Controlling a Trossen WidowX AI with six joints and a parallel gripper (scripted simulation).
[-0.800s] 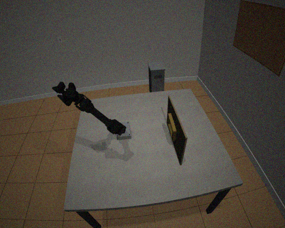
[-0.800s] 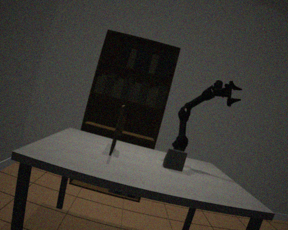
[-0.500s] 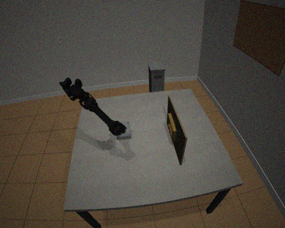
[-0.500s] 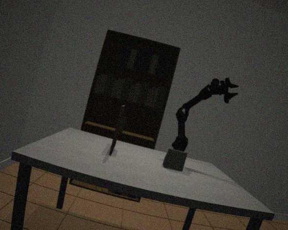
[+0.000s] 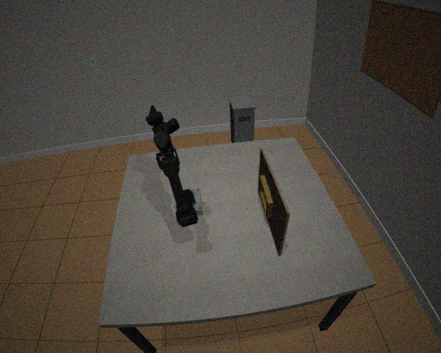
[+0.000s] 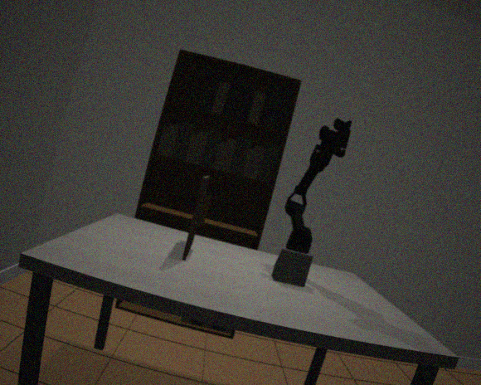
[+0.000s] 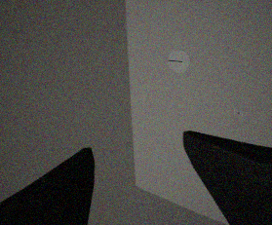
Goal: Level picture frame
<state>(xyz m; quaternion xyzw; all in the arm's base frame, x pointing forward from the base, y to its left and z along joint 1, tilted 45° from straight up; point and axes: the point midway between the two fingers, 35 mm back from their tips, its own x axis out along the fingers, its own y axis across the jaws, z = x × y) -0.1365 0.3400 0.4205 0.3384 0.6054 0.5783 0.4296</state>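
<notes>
A dark upright panel stands on the table, seen steeply from the side in the top view and edge-on in the exterior view. The yellow picture frame is on the panel's arm side. Its tilt cannot be judged from this steep angle. The screw and the back strip are hidden. My gripper is open, with a wide gap between its two dark fingers and nothing between them. It is raised high and well away from the frame, which is out of the wrist view.
The pale table carries the arm's base and the panel. Beyond it are a grey cabinet, an orange-brown wall board and a dark bookcase. The wrist view shows walls and a pale round disc.
</notes>
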